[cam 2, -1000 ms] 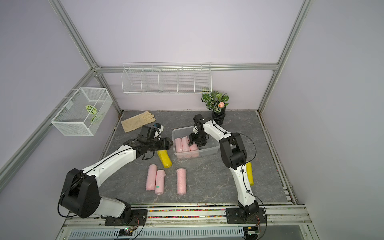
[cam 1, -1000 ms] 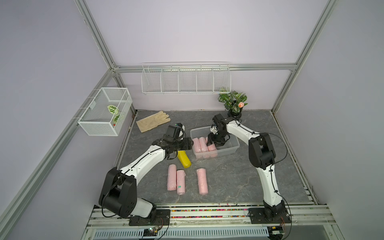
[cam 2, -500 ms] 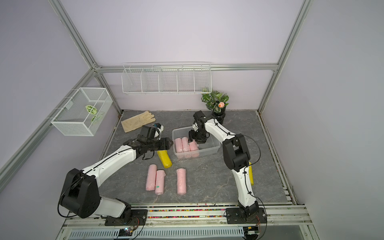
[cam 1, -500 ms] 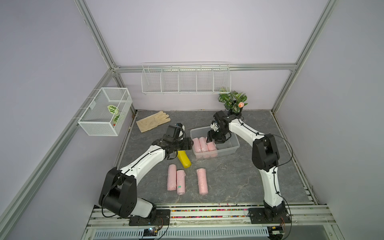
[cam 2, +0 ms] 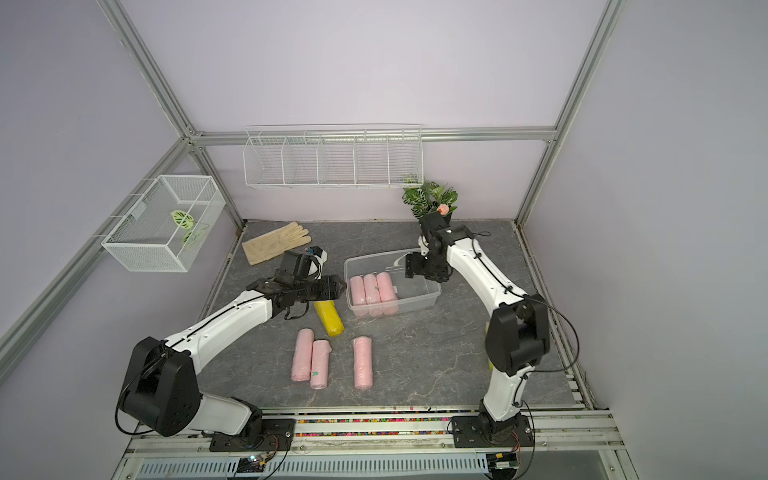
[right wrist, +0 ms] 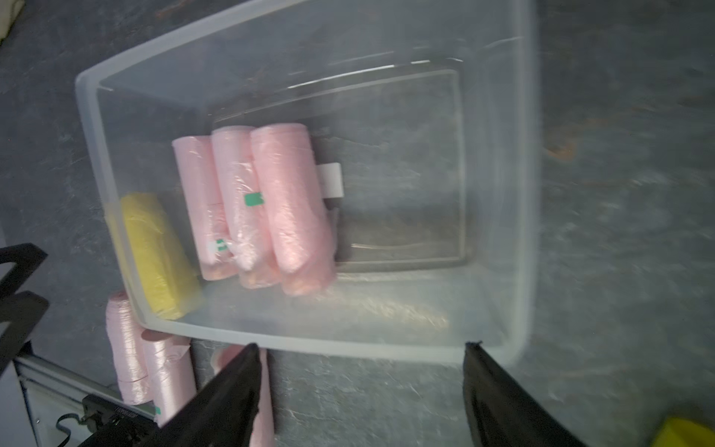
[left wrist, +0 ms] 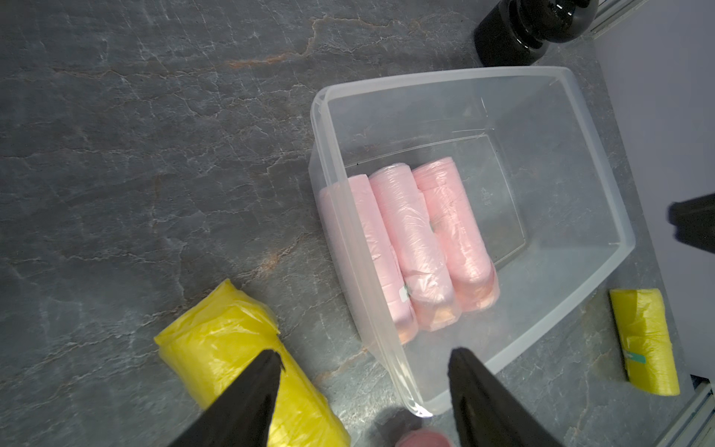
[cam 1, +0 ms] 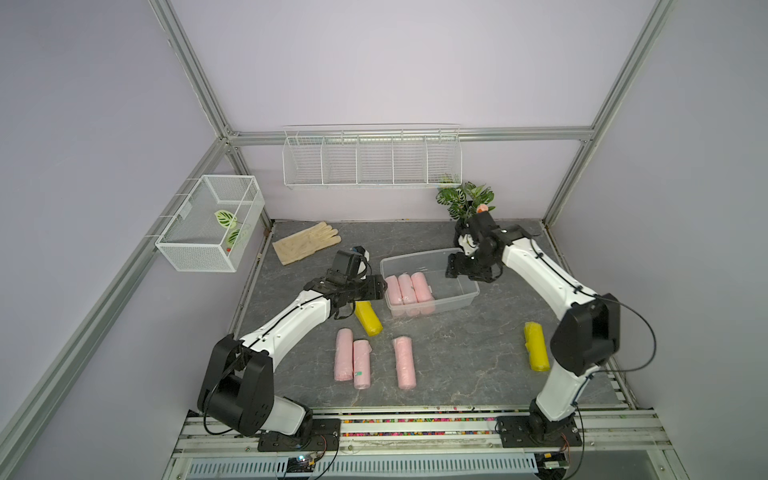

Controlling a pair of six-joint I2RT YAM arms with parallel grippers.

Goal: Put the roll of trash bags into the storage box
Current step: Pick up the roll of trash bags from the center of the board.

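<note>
The right pincer (right wrist: 360, 346) hangs open above the right end of the storage box (cam 1: 457, 297), the left pincer (left wrist: 365, 351) open beside its left wall, three pink rolls (cam 1: 409, 289) inside.

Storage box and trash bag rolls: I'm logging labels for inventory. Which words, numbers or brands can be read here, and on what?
No text is legible in any view.
White sticker on the storage box floor: too blurred to read.
Green tag on a pink roll: no letters legible.
Moulded mark on the box floor: too faint.
Teal tag on a yellow roll: too small.
</note>
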